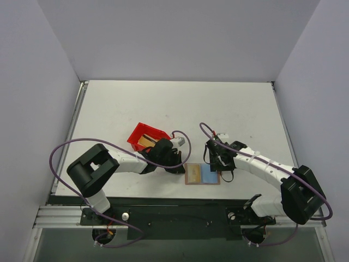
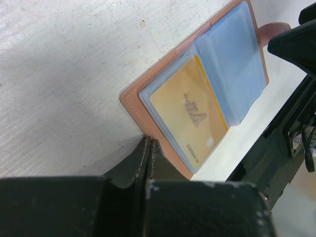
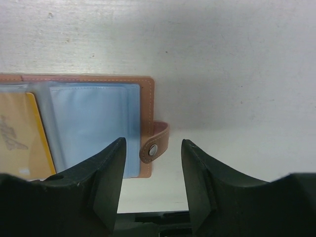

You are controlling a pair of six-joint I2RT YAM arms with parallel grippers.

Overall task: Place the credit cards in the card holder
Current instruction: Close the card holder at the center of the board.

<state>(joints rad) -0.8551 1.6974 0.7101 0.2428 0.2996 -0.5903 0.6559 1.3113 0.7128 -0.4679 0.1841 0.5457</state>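
Note:
The card holder (image 1: 202, 174) lies open on the table near the front edge, tan outside with light blue sleeves. One gold credit card (image 2: 187, 113) sits in its left sleeve, and it also shows in the right wrist view (image 3: 19, 133). More gold cards (image 1: 144, 142) lie in the red bin. My left gripper (image 1: 179, 168) is shut, and its tips (image 2: 149, 140) rest at the holder's left edge (image 2: 133, 106) with nothing seen between them. My right gripper (image 1: 214, 165) is open, and its fingers (image 3: 153, 142) stand on either side of the clasp tab (image 3: 157, 145) at the holder's right edge.
The red plastic bin (image 1: 136, 135) stands just behind the left gripper. The two grippers are close together over the holder. The table's front edge and the arm rail lie just below the holder. My right gripper's black body (image 2: 296, 44) shows at the right of the left wrist view.

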